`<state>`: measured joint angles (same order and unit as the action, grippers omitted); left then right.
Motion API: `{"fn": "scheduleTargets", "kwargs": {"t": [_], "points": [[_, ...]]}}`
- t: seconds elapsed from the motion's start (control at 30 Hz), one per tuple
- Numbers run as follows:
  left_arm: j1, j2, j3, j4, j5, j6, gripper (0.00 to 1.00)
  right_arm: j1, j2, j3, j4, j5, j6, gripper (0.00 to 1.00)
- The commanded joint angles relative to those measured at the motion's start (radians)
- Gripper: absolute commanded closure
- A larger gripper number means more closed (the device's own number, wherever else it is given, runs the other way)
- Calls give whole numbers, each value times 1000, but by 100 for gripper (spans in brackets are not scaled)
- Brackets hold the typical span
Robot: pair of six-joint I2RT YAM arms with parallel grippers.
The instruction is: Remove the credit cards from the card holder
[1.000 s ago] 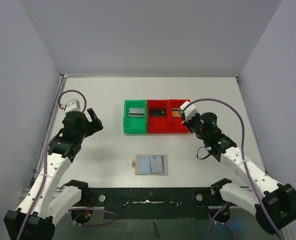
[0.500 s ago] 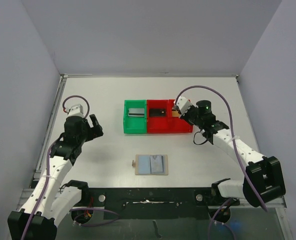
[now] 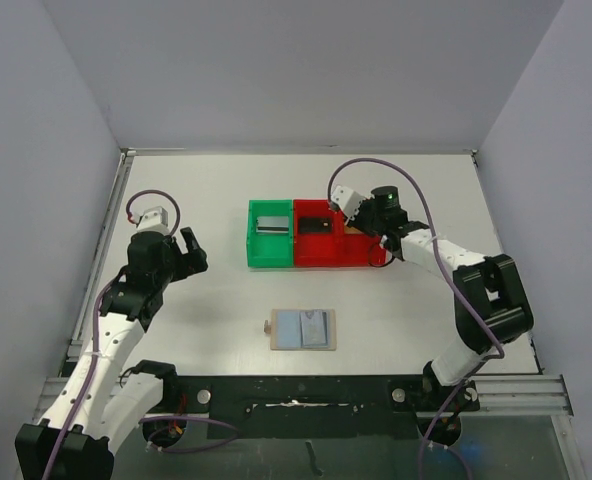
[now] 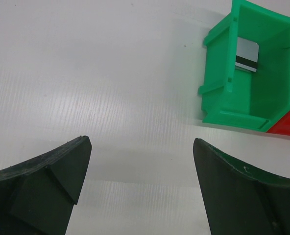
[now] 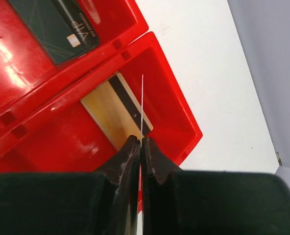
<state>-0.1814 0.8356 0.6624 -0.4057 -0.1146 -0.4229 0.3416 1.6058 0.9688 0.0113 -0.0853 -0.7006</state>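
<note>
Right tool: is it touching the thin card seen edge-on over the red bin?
Touching. The right wrist view shows the right tool shut on the thin card, its edge pinched with no gap.

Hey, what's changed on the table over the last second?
The right gripper moved farther out and leftward, over the right red bin, staying shut on a thin card held edge-on above the gold card lying there. Nothing was grabbed or released. The left gripper, open, barely shifted. The card holder, the green bin with its silver card and the black card stayed put.
</note>
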Motion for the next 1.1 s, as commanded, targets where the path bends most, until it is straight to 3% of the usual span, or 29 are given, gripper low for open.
{"fn": "scheduleTargets", "kwargs": {"t": [0.0,0.37,0.63,0.9,1.07], "points": [[2,-30,10,63,15,21,15,0,52,69,114,64,-69,100],[3,-25,11,66,26,29,16,21,203,165,75,99,-197,99],[4,-15,12,67,35,33,16,58,253,136,125,153,-255,94],[3,-10,13,67,42,36,16,40,216,83,149,106,-244,76],[3,-9,13,68,44,36,16,30,203,83,137,74,-225,70]]}}
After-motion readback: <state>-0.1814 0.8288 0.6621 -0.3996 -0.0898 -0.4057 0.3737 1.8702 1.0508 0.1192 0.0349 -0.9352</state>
